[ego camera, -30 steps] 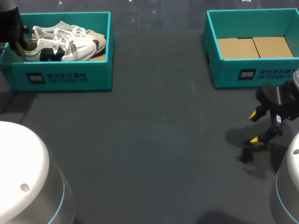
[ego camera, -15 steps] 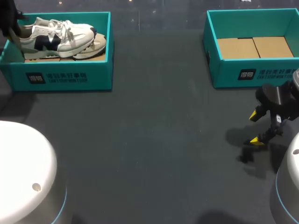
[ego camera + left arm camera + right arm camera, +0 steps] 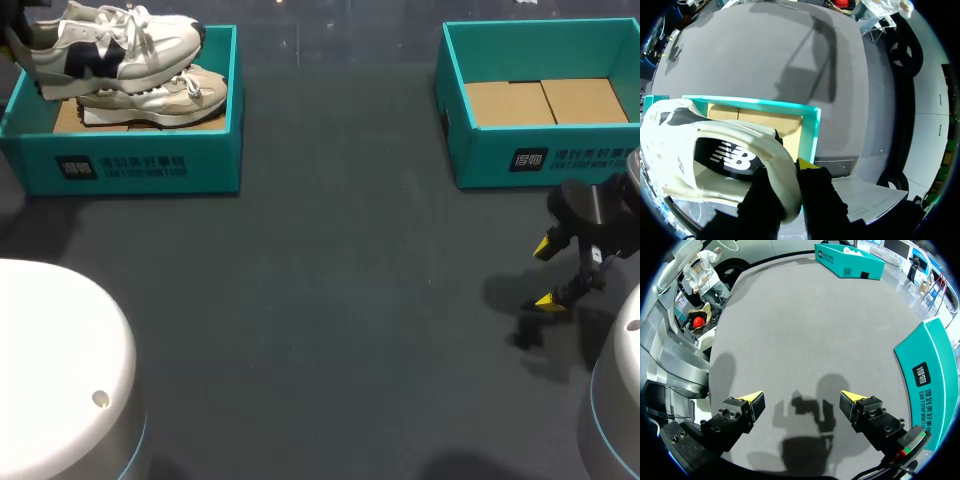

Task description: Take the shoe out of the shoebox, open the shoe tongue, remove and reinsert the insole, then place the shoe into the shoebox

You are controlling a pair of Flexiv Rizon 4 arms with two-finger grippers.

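My left gripper [image 3: 790, 186] is shut on the heel collar of a white shoe [image 3: 715, 145] with a dark side logo. In the head view this shoe [image 3: 120, 45] hangs above the far left part of the teal left shoebox [image 3: 140, 165], with my left gripper [image 3: 25, 38] at its heel, mostly out of frame. A second white and beige shoe [image 3: 155, 95] lies inside the box on its cardboard floor. My right gripper [image 3: 545, 273] hovers open over the table at the right, nothing between its fingers [image 3: 752, 401].
A second teal shoebox [image 3: 540, 160] with a bare cardboard floor stands at the back right, just behind my right gripper; its wall [image 3: 930, 385] shows beside that gripper. The dark table [image 3: 330, 300] stretches between the two boxes.
My left gripper has lifted the white shoe up out of the left box, uncovering the second shoe beneath it. The right arm has not moved.
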